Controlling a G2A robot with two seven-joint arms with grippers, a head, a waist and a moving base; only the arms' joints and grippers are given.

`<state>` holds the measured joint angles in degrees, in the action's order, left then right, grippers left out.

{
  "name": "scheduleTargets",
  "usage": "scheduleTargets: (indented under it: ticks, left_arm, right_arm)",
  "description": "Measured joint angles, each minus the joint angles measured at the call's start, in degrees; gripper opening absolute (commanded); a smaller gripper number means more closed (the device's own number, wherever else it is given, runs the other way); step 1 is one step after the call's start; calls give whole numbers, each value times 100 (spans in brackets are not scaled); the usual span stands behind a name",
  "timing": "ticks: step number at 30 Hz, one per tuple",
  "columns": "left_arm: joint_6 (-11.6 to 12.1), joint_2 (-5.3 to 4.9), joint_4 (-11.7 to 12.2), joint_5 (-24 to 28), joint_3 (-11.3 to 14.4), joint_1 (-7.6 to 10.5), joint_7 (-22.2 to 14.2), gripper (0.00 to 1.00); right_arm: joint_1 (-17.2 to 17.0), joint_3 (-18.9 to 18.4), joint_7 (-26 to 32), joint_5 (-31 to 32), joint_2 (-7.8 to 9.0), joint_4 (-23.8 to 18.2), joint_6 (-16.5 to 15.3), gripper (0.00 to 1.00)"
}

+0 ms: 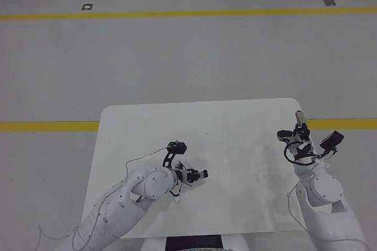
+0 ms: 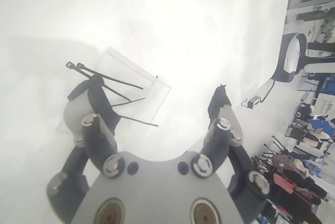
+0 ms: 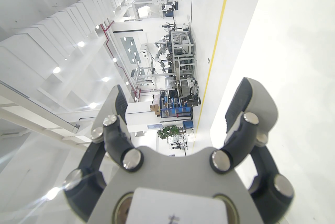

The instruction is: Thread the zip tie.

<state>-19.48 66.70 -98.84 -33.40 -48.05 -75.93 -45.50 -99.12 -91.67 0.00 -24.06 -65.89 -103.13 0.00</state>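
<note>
Left gripper [image 2: 157, 91] jaws spread over zip ties [image 2: 123, 81] on clear tray [image 2: 136, 69]; right gripper [image 3: 180, 91] jaws spread at tabletop [image 1: 239, 125] right edge.

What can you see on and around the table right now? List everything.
zip ties: about four, black, lying loose across the tray
tray: one, clear, flat on the table
table: one, white, standing on a grey floor
floor lines: two, yellow, one beyond the table, one running behind it
left gripper: one, grey and black, open, one finger in front of the zip ties
right gripper: one, grey and black, open, by the table's right edge
</note>
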Motion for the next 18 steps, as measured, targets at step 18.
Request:
scheduleTargets:
  ticks: [18]
  left_arm:
    - [0,403,-278,-1222,-567,-350,-939,43]
  right_arm:
    - [0,0,0,0,0,0,0,100]
